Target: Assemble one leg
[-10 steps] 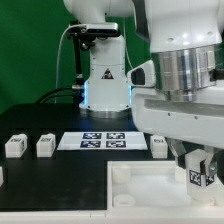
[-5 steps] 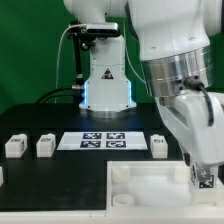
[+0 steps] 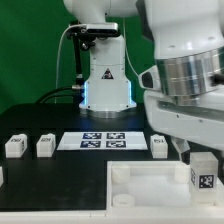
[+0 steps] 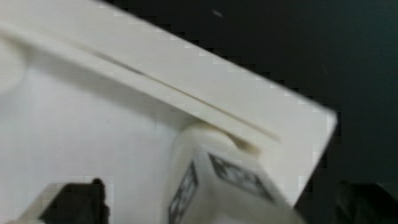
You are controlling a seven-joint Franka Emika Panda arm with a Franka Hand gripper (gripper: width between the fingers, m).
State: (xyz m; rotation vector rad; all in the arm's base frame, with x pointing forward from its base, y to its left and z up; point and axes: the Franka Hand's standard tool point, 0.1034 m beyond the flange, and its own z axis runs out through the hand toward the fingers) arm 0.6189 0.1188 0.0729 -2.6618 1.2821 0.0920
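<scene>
A white leg (image 3: 203,172) with a black-and-white tag stands upright on the near corner of the white tabletop (image 3: 145,186), at the exterior view's right. My gripper (image 3: 200,153) hangs just above and around its top. In the wrist view the leg (image 4: 222,172) sits between the two dark fingertips (image 4: 71,203) with a gap on each side, so the gripper (image 4: 222,208) is open. The leg rests by the tabletop's corner (image 4: 107,110). Whether it sits in a socket is hidden.
Three more legs lie on the black table: two at the exterior view's left (image 3: 14,146) (image 3: 45,146) and one near the arm (image 3: 159,147). The marker board (image 3: 105,140) lies behind the tabletop. The robot base (image 3: 105,85) stands at the back.
One second ago the fingers were closed round the leg. The wrist then turned. Now the fingers stand apart, and the leg stands free on the tabletop corner.
</scene>
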